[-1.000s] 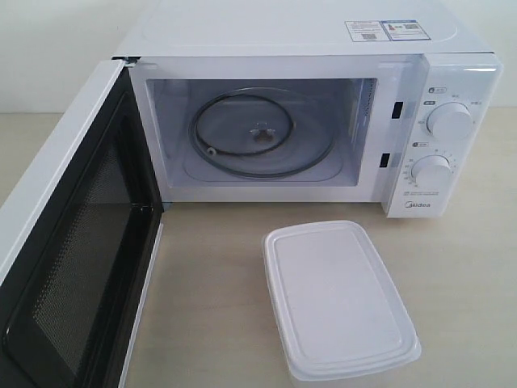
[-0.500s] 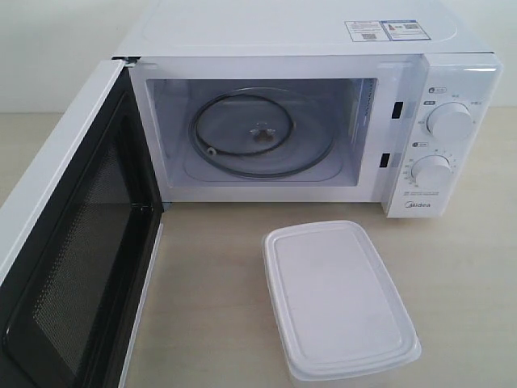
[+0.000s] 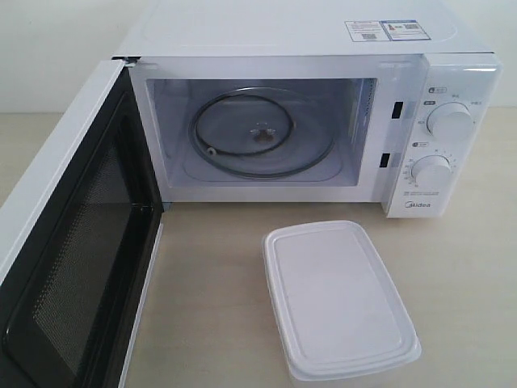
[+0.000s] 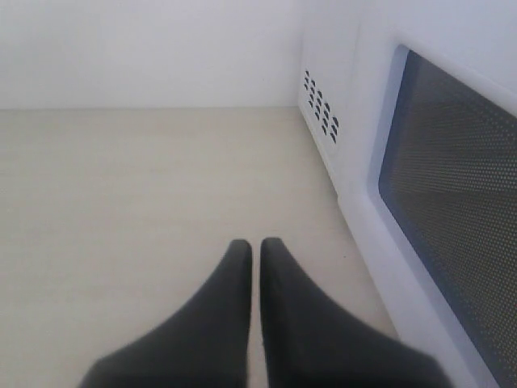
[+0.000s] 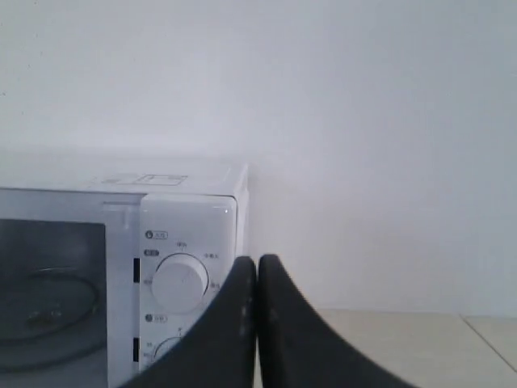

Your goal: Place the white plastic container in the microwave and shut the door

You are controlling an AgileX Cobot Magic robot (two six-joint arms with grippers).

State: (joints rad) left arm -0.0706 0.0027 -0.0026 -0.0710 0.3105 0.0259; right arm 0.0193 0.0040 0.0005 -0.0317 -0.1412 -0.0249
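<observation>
The white plastic container (image 3: 338, 297), lid on, sits on the table in front of the microwave (image 3: 283, 40), below its dial panel. The door (image 3: 69, 242) hangs wide open at the left, its mesh window facing inward. Inside the cavity lies the glass turntable (image 3: 260, 133), with nothing on it. Neither gripper shows in the exterior view. In the left wrist view my left gripper (image 4: 253, 245) is shut and empty over bare table, beside the door's outer face (image 4: 452, 202). My right gripper (image 5: 257, 260) is shut and empty, level with the dial panel (image 5: 182, 279).
A light wooden table (image 3: 218, 299) carries everything. A white wall stands behind the microwave. Vent holes (image 4: 320, 111) mark the microwave's left side. The open door takes up the table's left part.
</observation>
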